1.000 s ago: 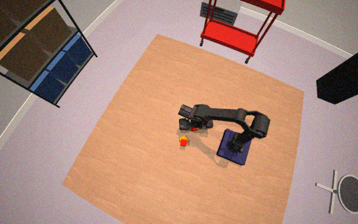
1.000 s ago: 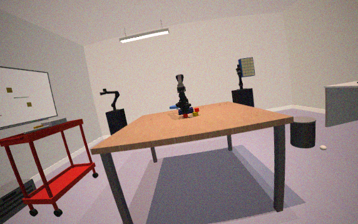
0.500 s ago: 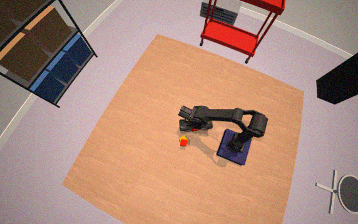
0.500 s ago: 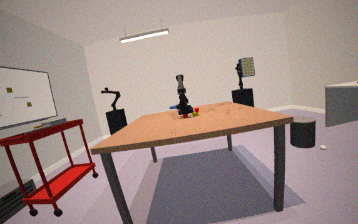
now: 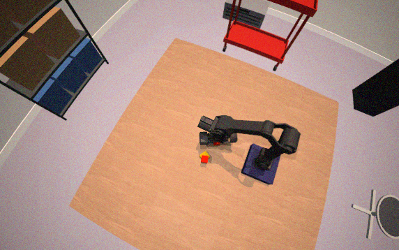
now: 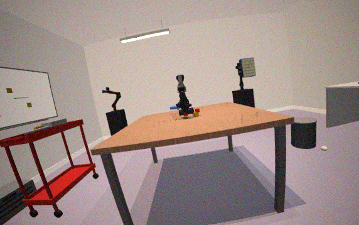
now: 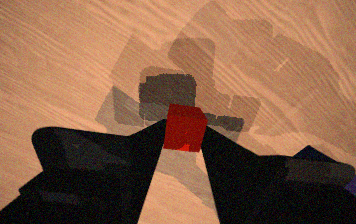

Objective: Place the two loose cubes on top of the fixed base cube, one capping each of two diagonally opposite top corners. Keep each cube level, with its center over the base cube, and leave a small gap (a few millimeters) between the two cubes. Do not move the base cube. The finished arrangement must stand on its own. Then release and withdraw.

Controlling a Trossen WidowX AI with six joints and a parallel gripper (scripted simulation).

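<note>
Single-arm workcell seen from three views. The wooden table carries the dark arm, which reaches from its blue base plate toward the table's middle and bends down at the wrist. In the wrist view the gripper points at the table surface, and its two dark fingers converge on a red cube; each finger's inner edge touches one side of the cube, so the jaws stand partly closed and clamped on it. The cube's shadow lies on the wood directly beyond it; from this view it cannot be told whether the cube rests on the table or is slightly raised. In the top view the same red cube shows as a small red patch under the gripper. Near it, apart from the gripper and toward the table's nearer side in that view, stands a second red cube with a yellow cube directly against it; whether one sits on the other or beside it cannot be told from above. In the exterior view the second red cube appears higher than the yellow cube, both just beside the arm. Around the table stand a red cart, a shelving unit and a black block.
</note>
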